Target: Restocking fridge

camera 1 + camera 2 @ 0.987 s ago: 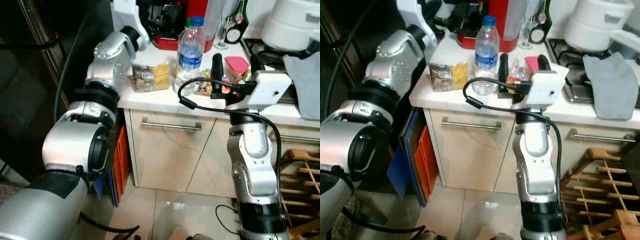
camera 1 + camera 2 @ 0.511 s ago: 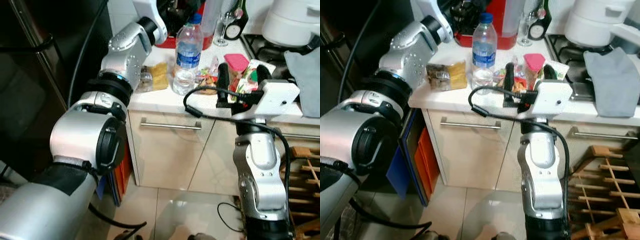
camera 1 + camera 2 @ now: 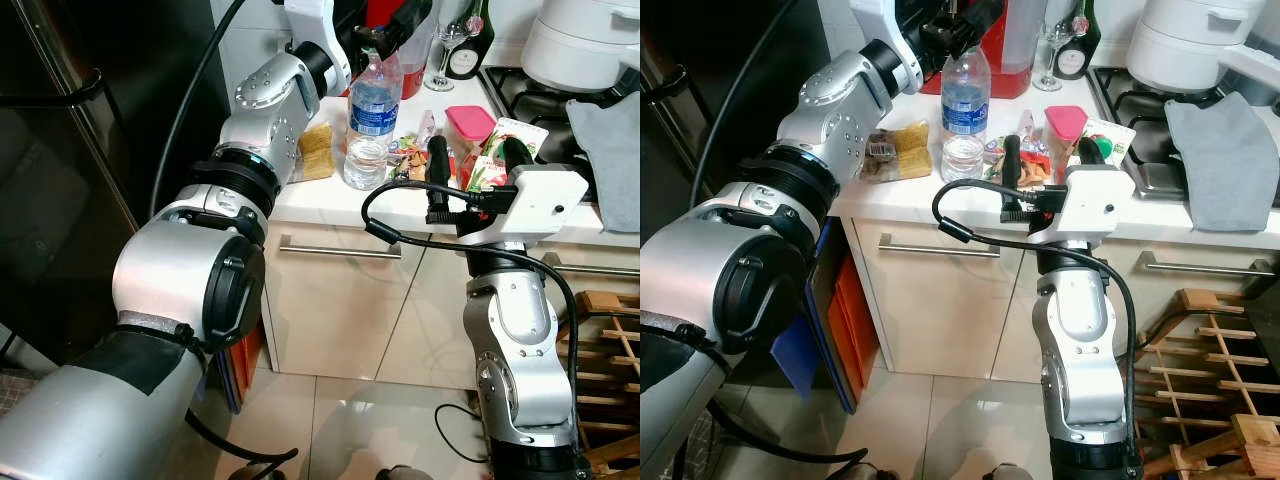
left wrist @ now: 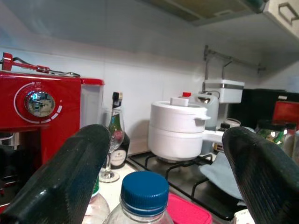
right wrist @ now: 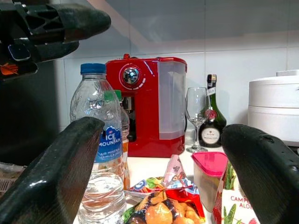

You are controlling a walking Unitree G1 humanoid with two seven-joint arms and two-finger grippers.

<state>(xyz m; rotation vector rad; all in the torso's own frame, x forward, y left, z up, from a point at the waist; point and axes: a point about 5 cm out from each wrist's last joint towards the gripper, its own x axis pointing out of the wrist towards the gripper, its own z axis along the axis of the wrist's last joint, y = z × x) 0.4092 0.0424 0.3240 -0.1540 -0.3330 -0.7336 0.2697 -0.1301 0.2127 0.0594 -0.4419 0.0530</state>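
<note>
Hovering right over the clear plastic water bottle with the blue cap (image 3: 371, 118), the left hand (image 3: 388, 28) has its two black fingers spread wide, nothing between them. In the left wrist view the blue cap (image 4: 144, 190) sits just below and between the fingers (image 4: 65, 173), so the bottle lies straight down from that hand and stands upright, long axis vertical. My guess is a descent around the neck or shoulder comes next, and the left arm is clearly the nearer one for it.

The bottle stands on the white kitchen counter (image 3: 330, 197) near its front edge, in front of the red coffee machine (image 5: 148, 107). The right hand (image 3: 470, 165) is parked lower down at the counter edge, fingers also apart and empty, pointing toward the colourful snack bag (image 5: 163, 200) and the pink-lidded plastic tub (image 5: 210, 175), with the bottle off to its left.

Hard to make out: the left arm covers much of the small packets (image 3: 898, 152) beside the bottle, so I can't say what they are. The dark surface on the far left (image 3: 60, 180) may be the fridge, can't tell.
</note>
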